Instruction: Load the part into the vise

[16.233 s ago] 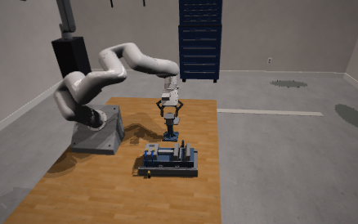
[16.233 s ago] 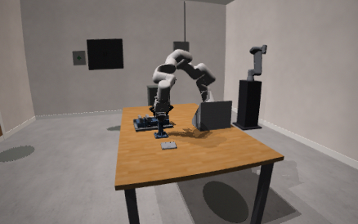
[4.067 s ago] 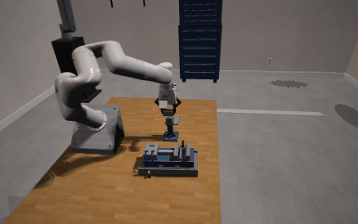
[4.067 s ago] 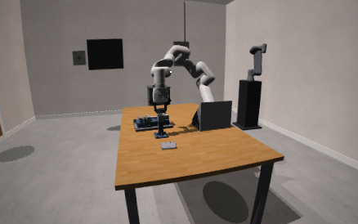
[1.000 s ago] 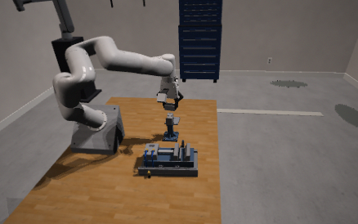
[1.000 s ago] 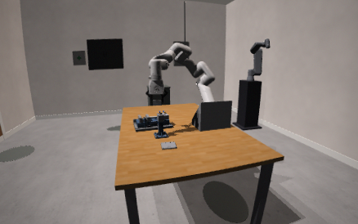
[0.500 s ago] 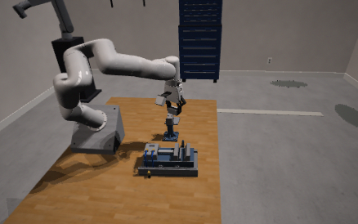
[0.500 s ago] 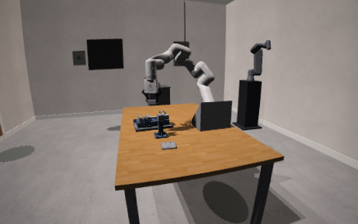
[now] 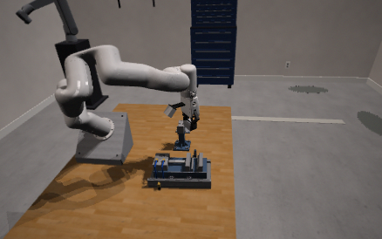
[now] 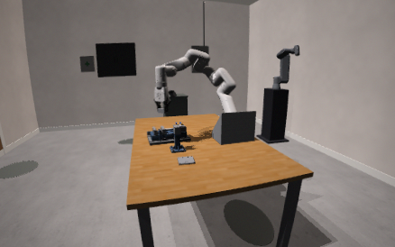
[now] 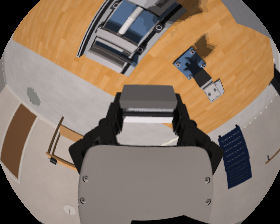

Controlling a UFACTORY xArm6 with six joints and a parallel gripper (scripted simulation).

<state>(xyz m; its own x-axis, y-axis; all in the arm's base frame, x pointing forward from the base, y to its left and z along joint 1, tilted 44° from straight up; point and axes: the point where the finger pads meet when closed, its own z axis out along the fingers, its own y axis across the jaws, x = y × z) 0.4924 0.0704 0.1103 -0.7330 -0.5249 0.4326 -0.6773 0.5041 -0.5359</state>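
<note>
End effector (image 11: 148,117) grips the grey part (image 11: 147,99), held in the air above the desk (image 9: 110,205). In wrist view, open vise (image 11: 124,23) at 11 o'clock, V-block (image 11: 189,63) at 1 o'clock, infeed plate (image 11: 215,88) beside it.

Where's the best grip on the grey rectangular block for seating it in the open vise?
Probably from above, across two opposite flat sides, as the tool grips the grey rectangular block now. Parallel faces suit the black fingers, and the underside stays free.
</note>
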